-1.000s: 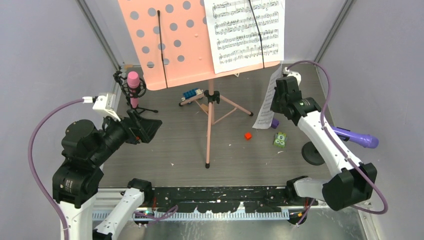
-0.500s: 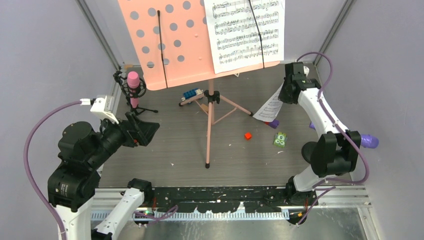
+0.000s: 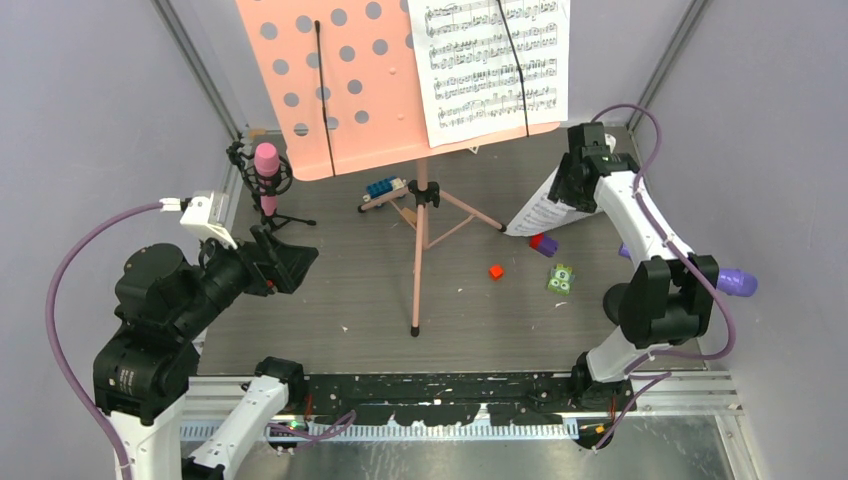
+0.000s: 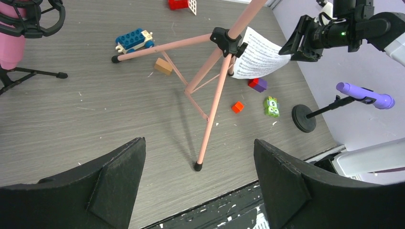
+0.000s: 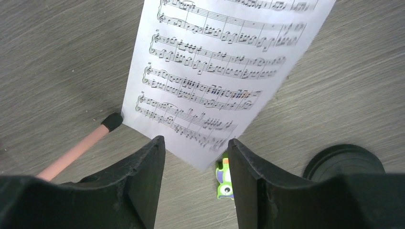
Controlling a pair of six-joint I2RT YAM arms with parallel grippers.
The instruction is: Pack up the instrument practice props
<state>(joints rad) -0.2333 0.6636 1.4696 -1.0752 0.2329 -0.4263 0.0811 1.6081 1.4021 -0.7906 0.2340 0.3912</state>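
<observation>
The pink perforated music rack (image 3: 340,80) stands on tripod legs (image 3: 420,250) at the back, with one white sheet-music page (image 3: 490,60) clipped to it. A second page (image 3: 540,212) hangs loose just below my right gripper (image 3: 572,195), near the right tripod foot. In the right wrist view that page (image 5: 215,81) lies ahead of the open jaws of my right gripper (image 5: 196,157), its near corner blurred. The pink microphone (image 3: 266,165) stands in its black mount at left. The purple microphone (image 4: 365,94) rests on a mount with a round base (image 4: 304,118). My left gripper (image 4: 199,157) is open and holds nothing.
A red block (image 3: 495,271), a green block (image 3: 559,279) and a purple block (image 3: 543,243) lie on the table right of the tripod. The blue toy car (image 3: 381,190) and a tan block (image 4: 163,66) sit behind it. Purple walls close in both sides.
My right arm moved a little at the right rear as its jaws opened and let go of the loose page. The left arm barely shifted.
</observation>
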